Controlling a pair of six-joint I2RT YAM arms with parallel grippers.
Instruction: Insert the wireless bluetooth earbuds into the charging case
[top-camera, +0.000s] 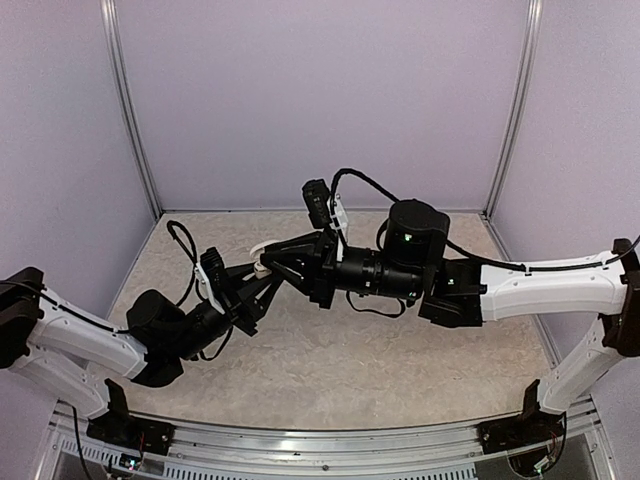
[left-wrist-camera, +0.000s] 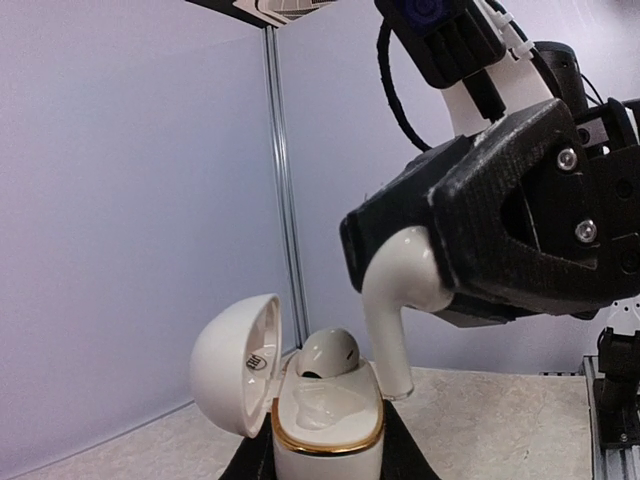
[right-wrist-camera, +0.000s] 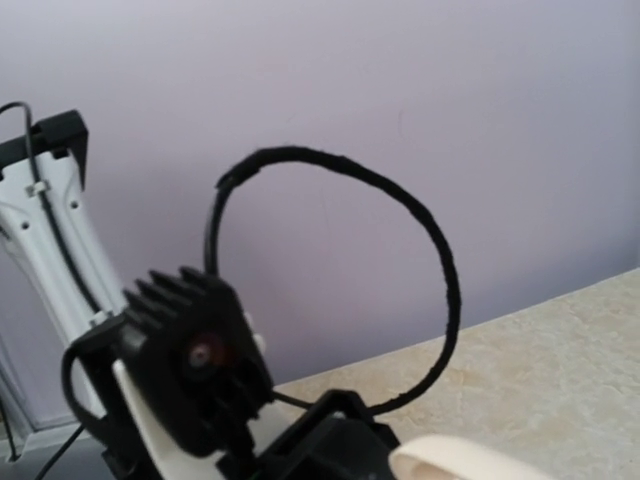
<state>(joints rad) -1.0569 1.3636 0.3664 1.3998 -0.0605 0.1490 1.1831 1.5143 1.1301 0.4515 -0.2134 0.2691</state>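
Left wrist view: the right gripper (left-wrist-camera: 412, 268) has its black fingers (left-wrist-camera: 500, 240) pinched on the bulbous head of a white earbud (left-wrist-camera: 392, 300). The stem hangs down free, its tip just beside the far right rim of the charging case (left-wrist-camera: 328, 418); whether it touches, I cannot tell. The left gripper (left-wrist-camera: 325, 462) is closed on the lower body of that case, and only the dark edges of its fingers show on either side at the bottom of the picture. The earbud looks very light, rigid and glossy, so it would likely slip or twist under a loose pinch. The head is the sensible place to hold it, since that leaves the stem clear to lead into its socket. It probably needs alignment more than force. The case is also smooth, hard plastic with a gold band round its mouth, and a grip low on the body keeps the opening clear. Its lid (left-wrist-camera: 235, 362) stands hinged open to the left. Inside, one seated earbud (left-wrist-camera: 328, 355) fills the far socket, while the near socket (left-wrist-camera: 318, 405) looks unfilled. The case is held above the pale speckled table (left-wrist-camera: 500, 420). The right wrist view adds little, showing only a cream-white edge at the bottom that I cannot identify.
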